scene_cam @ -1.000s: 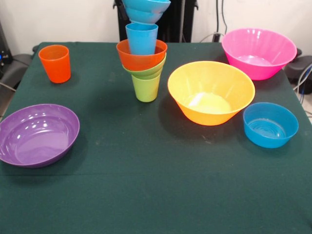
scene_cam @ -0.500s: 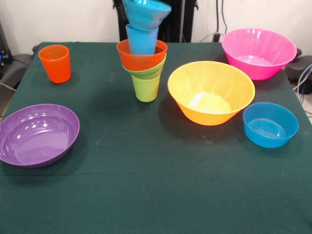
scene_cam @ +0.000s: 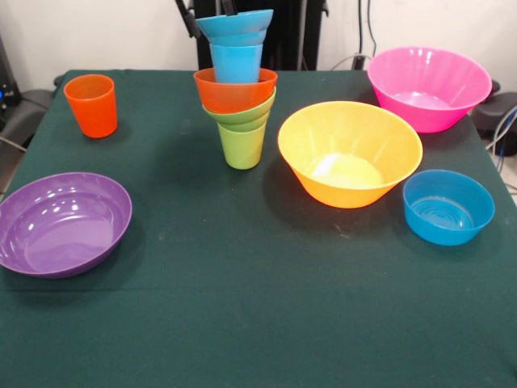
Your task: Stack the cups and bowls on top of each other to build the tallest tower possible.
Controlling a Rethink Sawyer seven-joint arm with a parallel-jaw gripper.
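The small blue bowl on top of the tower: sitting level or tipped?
Roughly level. The small blue bowl rests on the light blue cup, its rim only slightly higher on the picture's right.

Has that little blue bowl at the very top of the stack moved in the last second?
Yes. The blue bowl has come down and now sits level on the blue cup; a second ago it hung higher, cut off by the picture's top edge.

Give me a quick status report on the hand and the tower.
Hand barely showing at top edge, opened. Tower five high: small blue bowl seated on light blue cup. Orange cup and four bowls loose; nothing in the way.
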